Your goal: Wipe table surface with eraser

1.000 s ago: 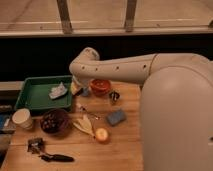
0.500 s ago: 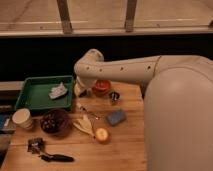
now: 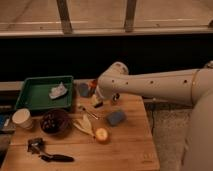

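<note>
In the camera view, a wooden table fills the lower part of the scene, and the blue eraser lies flat on it near the middle; every other place here is given relative to that eraser. The robot's white arm reaches in from the right, above and behind the eraser, and bends down at its rounded elbow. The gripper hangs at the arm's end, up and to the left of the eraser and apart from it, well above the table's back part; something small and pale sits at its tip, but I cannot tell whether the gripper is open, closed or gripping it. Just left of the eraser a thin utensil lies at a slant, and below-left of it rests a pale yellow peel-like item, perhaps a banana. Directly below and slightly left of the eraser sits a round orange fruit. Farther left stands a dark bowl with dark contents, and beyond it a white paper cup at the table's left edge. Up and well to the left of the eraser lies a green tray holding a crumpled white cloth. Far down-left of the eraser, near the front edge, lie a small metal clip-like object and a dark-handled tool.
</note>
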Controlling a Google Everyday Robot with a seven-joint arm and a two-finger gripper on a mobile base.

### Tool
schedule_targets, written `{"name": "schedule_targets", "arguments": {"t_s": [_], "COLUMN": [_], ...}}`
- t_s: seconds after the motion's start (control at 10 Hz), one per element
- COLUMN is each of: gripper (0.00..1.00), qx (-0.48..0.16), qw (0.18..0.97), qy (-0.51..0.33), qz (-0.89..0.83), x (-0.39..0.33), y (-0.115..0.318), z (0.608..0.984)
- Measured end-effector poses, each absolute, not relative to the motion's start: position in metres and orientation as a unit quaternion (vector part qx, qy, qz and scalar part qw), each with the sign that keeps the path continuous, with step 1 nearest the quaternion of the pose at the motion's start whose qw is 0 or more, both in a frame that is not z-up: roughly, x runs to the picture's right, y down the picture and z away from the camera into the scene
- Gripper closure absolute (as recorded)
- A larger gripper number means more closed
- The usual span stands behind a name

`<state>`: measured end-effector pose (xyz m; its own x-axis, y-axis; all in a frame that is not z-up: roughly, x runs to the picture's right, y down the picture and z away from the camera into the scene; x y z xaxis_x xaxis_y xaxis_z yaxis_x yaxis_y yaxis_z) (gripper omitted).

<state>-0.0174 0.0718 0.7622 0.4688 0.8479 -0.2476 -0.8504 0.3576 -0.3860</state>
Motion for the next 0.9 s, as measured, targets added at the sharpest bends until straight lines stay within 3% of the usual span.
{"name": "schedule_targets", "arguments": {"t_s": [0.3,0.9], "gripper": [1.0,1.0], "qx": [-0.26,-0.271], "qw": [0.838,0.843], "qy": [-0.018,-0.016], "qz": [0.48,0.465], "x": [-0.012,-0.023], "y": [0.102,0.105], "z": [0.746,0.751]}}
